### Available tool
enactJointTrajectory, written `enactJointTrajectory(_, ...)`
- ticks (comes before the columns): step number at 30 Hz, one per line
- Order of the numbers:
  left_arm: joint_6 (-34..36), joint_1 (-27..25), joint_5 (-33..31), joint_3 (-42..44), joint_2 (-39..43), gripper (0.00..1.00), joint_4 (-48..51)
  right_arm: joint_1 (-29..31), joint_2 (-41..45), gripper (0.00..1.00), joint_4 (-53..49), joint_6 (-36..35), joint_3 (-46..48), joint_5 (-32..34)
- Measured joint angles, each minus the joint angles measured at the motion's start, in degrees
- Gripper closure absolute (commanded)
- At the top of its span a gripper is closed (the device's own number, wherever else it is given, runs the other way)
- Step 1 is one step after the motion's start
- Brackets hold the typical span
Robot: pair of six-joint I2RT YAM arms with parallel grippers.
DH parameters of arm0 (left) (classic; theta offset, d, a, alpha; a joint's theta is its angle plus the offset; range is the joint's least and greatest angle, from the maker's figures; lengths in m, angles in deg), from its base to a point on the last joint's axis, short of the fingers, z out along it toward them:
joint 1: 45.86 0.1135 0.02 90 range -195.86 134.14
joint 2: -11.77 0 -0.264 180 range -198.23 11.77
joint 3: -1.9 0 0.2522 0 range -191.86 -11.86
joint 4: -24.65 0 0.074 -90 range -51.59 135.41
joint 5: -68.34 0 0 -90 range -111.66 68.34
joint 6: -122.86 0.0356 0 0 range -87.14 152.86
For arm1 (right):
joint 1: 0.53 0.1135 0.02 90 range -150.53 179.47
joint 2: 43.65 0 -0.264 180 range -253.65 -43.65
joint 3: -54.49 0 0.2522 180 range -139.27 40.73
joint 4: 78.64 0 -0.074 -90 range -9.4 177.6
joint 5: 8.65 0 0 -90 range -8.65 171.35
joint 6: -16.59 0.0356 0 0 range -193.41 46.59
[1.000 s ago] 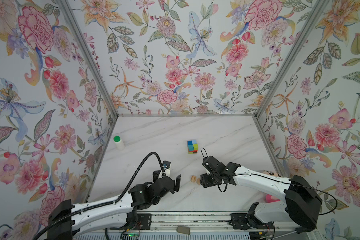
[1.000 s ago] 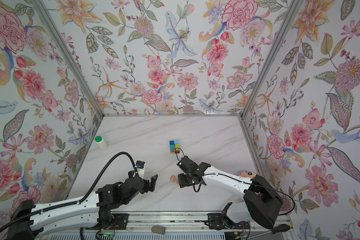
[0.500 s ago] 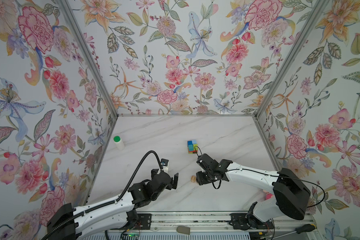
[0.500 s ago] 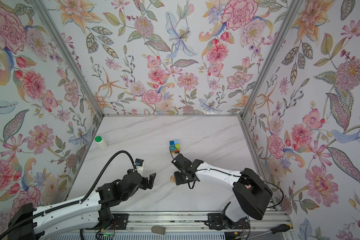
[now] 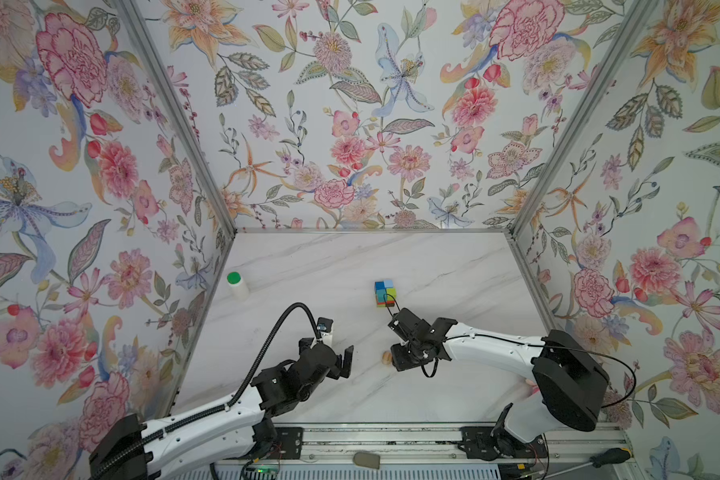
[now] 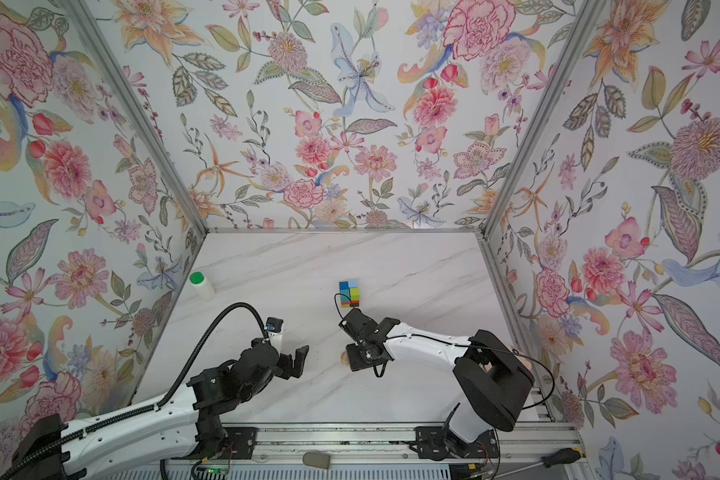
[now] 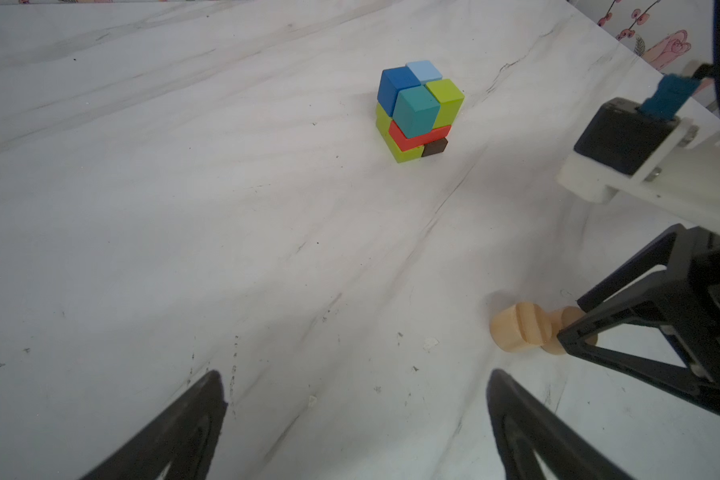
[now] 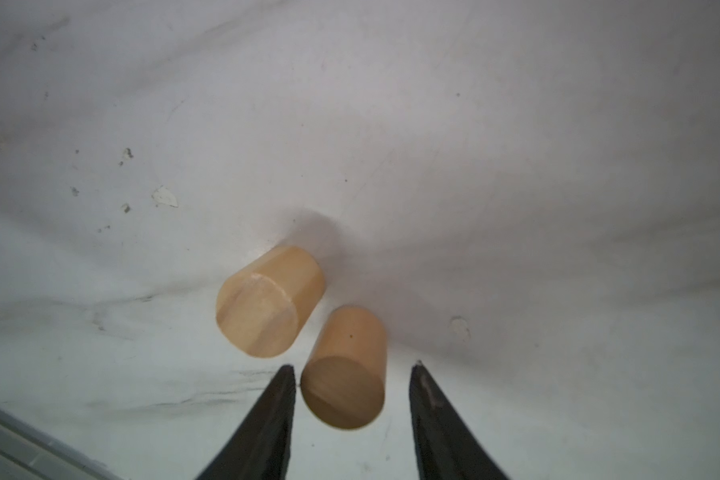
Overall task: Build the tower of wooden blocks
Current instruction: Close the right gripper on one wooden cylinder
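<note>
- right wrist view: the right gripper (image 8: 354,365) points down at the table (image 8: 516,166), its black tapered fingers either side of the nearer tan cylinder (image 8: 346,374).
- one finger sits against the cylinder and the other stands clear of it; the jaws are part open and not yet clamped.
- this cylinder appears to stand upright, its flat round end facing the camera.
- a second tan cylinder (image 8: 267,299) stands just beside it; both are bare, smooth wood.
- in both top views the right arm reaches low from the near rail toward the middle.
- the left gripper (image 7: 356,374) hovers with its jaws wide and empty.
- the tower (image 5: 385,293) (image 6: 349,294), a compact cube of painted square blocks, stands upright mid-table, apart from both grippers.
</note>
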Motion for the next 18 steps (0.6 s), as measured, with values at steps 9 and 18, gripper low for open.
enactJointTrajectory(9, 0.35, 0.46, 0.42, 0.7, 0.96, 0.01, 0.02, 0.04, -1.11, 0.58, -0.37, -0.04, -1.29, 0.7)
enactJointTrajectory(18, 0.42, 0.98, 1.05, 1.31, 1.7, 0.01, 0.02, 0.04, -2.8, 0.62, -0.85, -0.02, -1.55, 0.94)
